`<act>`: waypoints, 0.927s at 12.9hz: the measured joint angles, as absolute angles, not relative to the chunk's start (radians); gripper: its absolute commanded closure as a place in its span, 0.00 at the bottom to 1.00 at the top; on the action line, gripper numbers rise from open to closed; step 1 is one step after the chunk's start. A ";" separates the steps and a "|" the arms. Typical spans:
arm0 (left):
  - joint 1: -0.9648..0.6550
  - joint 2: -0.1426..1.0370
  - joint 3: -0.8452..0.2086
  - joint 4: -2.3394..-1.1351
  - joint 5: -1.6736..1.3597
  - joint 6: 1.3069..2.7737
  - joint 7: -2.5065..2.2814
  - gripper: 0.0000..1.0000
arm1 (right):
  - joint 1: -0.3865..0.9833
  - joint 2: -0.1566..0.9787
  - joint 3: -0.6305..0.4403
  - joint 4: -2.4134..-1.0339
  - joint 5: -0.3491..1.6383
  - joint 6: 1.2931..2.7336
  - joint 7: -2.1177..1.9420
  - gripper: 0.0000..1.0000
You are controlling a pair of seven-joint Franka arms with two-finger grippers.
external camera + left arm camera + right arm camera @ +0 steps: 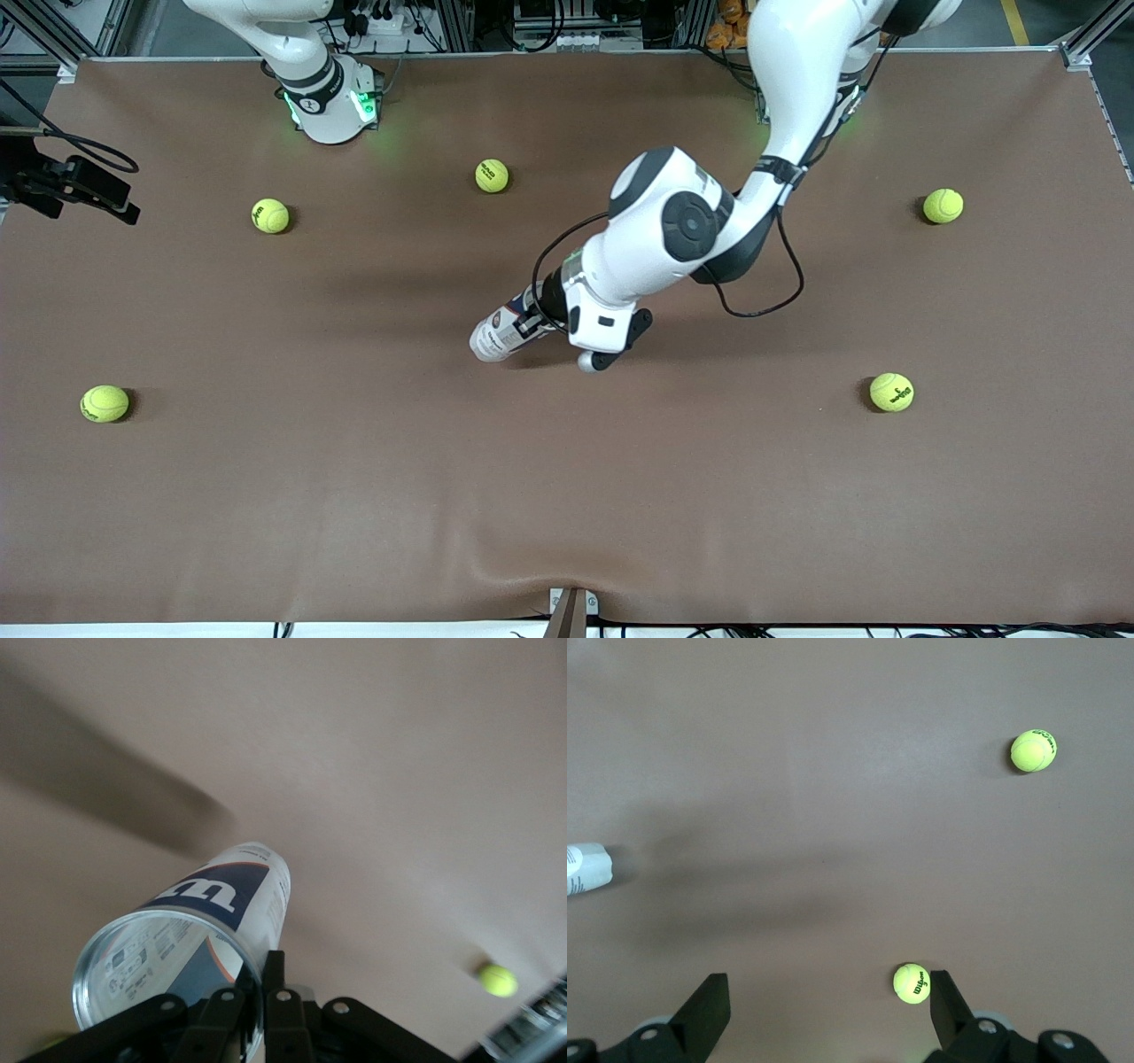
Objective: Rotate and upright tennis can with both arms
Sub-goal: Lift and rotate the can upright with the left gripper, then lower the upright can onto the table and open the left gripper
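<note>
The tennis can (498, 333) is held tilted above mid-table, its closed end toward the front camera and over the brown mat. My left gripper (538, 319) is shut on the can's open silver rim, one finger inside and one outside. In the left wrist view the can (221, 904) points away from the gripper (263, 992), white and navy label up. My right gripper (828, 992) is open and empty, high over the mat near its base (330, 99); it is at the left edge of the front view. The can's closed end (586, 870) shows at the edge of the right wrist view.
Several yellow-green tennis balls lie scattered: one (492, 175) between the bases, one (270, 215) near the right arm, one (943, 206) and one (891, 392) at the left arm's end, one (104, 403) at the right arm's end. My black right gripper overhangs that edge.
</note>
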State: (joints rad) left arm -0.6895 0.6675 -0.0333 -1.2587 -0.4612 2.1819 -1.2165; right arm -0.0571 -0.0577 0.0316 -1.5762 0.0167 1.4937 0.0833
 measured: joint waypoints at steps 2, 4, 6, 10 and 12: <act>-0.820 0.668 0.126 -1.239 -0.453 2.091 -1.217 1.00 | -0.057 -0.058 0.032 -1.576 0.017 1.494 0.083 0.00; -0.909 0.668 0.221 -1.216 -0.437 2.012 -1.217 1.00 | -0.057 -0.058 0.032 -1.576 0.015 1.494 0.083 0.00; -0.943 0.669 0.237 -1.203 -0.365 1.967 -1.219 1.00 | -0.057 -0.058 0.032 -1.576 0.015 1.494 0.083 0.00; -0.976 0.694 0.238 -1.185 -0.287 1.959 -1.219 1.00 | -0.056 -0.058 0.032 -1.576 0.014 1.494 0.083 0.00; -0.985 0.711 0.238 -1.173 -0.252 1.959 -1.219 1.00 | -0.056 -0.058 0.032 -1.576 0.014 1.494 0.083 0.00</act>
State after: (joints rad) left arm -0.9848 0.7114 0.2382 -1.1729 -0.2525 1.9585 -1.2192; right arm -0.0562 -0.0576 0.0320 -1.5763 0.0143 1.4937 0.0833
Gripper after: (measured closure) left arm 0.952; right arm 0.000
